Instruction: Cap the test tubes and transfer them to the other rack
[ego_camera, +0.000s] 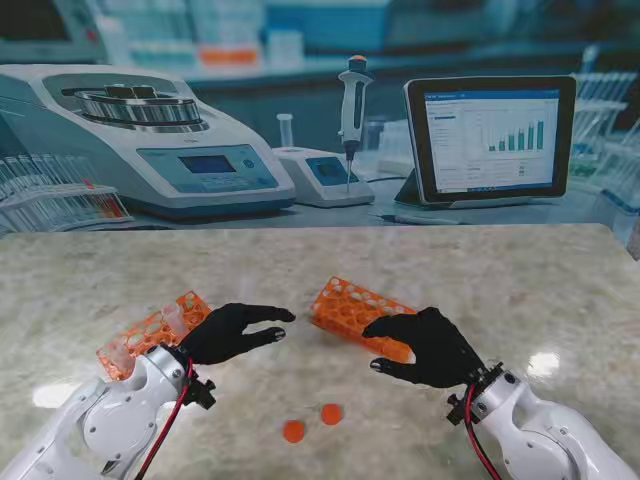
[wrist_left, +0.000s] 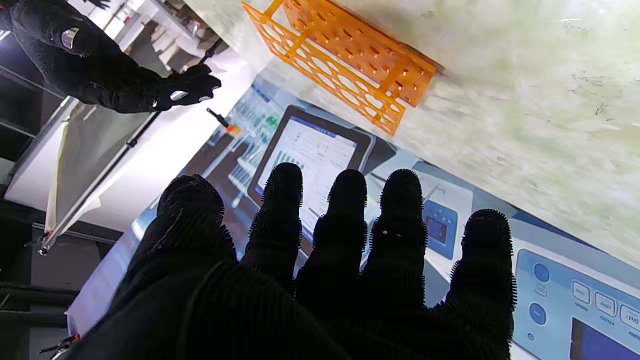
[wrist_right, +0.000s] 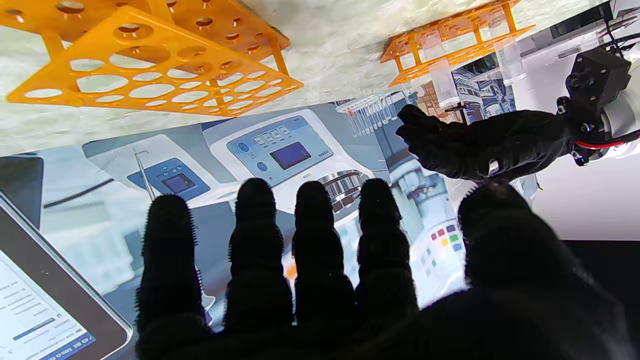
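Test tubes (ego_camera: 172, 322) upright in lower-left rack (ego_camera: 150, 335); two caps (ego_camera: 312, 422) loose at bottom centre. Both hands (ego_camera: 232, 333) (ego_camera: 428, 347) empty, fingers spread. Best pinching one cap squarely before pressing down.

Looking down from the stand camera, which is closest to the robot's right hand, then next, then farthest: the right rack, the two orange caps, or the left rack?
From the right hand:
1. Right rack, under its fingers, just left.
2. Caps and, left and nearer to me; the right-hand cap is closer.
3. Left rack, far left, by the left hand.
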